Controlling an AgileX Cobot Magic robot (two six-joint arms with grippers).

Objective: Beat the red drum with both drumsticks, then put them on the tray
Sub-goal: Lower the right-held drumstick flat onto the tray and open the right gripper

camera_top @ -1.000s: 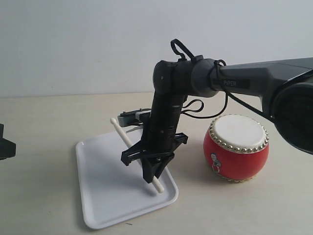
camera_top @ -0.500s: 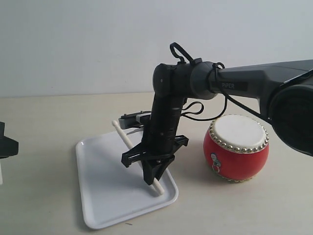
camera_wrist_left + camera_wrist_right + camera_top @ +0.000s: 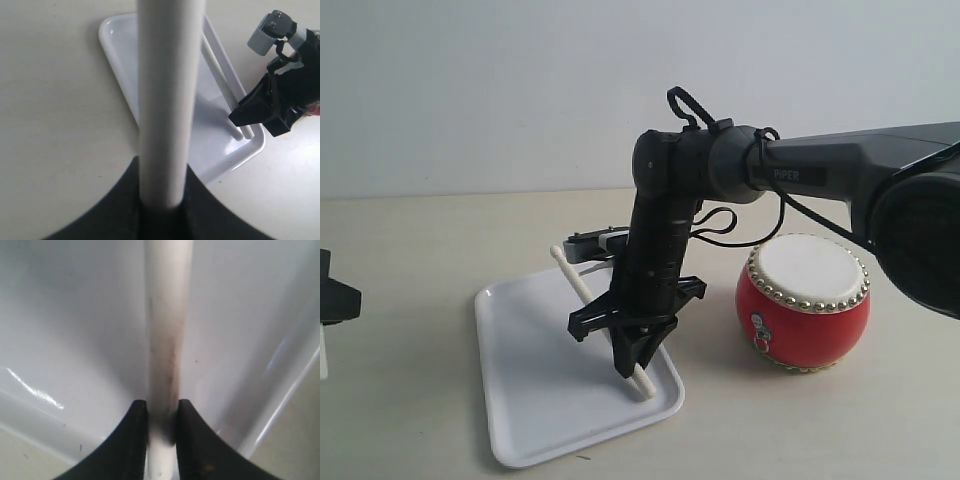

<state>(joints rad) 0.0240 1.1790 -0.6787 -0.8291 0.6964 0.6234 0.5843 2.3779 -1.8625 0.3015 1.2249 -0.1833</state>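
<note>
Laying the stick down gently is the job now, as I judge it: the beating looks finished and the putting away is under way. The right claw is clamped on this stick near its butt end, one jaw on each side, as the right wrist view shows. The butt sits at the near right corner of the tray, close by the rim, while the bead tip rises toward the back left, above the far edge. Whether the butt touches the tray floor I cannot tell.

To do it well, the wrist should tip so the raised end comes down inside the rim, and the jaws should part only once the stick lies low and flat, or it may bounce or roll against the edge. A straight lift afterwards would avoid dragging it.

That arm reaches across from the right, its forearm about level, and bends sharply at the wrist so the claw points down over the tray. The red drum stands on the table just right of the tray, apart from the arm.

The left claw is clamped on the other stick, well left of the tray and looking across at it.
</note>
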